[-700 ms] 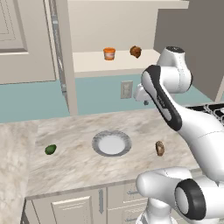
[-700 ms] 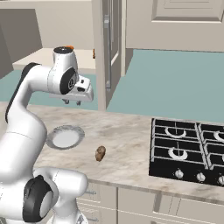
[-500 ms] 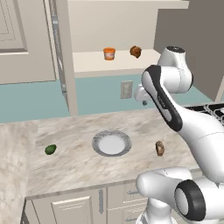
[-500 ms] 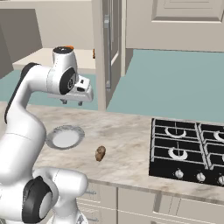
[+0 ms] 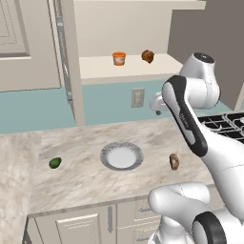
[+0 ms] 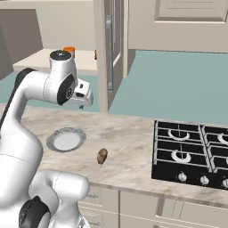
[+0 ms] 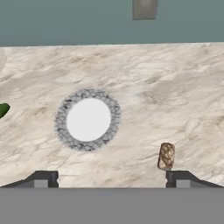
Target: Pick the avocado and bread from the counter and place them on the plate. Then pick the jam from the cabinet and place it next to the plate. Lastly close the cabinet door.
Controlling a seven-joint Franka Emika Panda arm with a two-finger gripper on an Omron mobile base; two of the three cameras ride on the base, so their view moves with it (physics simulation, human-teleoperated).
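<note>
The avocado (image 5: 55, 163) lies on the counter (image 5: 81, 183) left of the plate (image 5: 105, 159), which holds nothing. The bread (image 5: 174, 161) sits to the plate's right. In the hand view, plate (image 7: 63, 133), bread (image 7: 166, 156) and avocado (image 7: 2, 109) all lie far below. My gripper (image 5: 157, 107) hangs open and holds nothing, high above the counter behind the bread, with its fingertips (image 7: 43, 179) wide apart. The jam (image 5: 119, 58) stands on the shelf of the open cabinet (image 5: 143, 69).
A dark brown lump (image 5: 147, 56) sits right of the jam on the shelf. The open cabinet door (image 5: 66, 57) juts out over the counter. A black stove (image 6: 191, 151) lies to the right. A wall outlet (image 5: 137, 97) is on the backsplash.
The arm's upper joints have shifted clearly. The gripper stays in nearly the same place, and nothing on the counter or shelf has moved.
</note>
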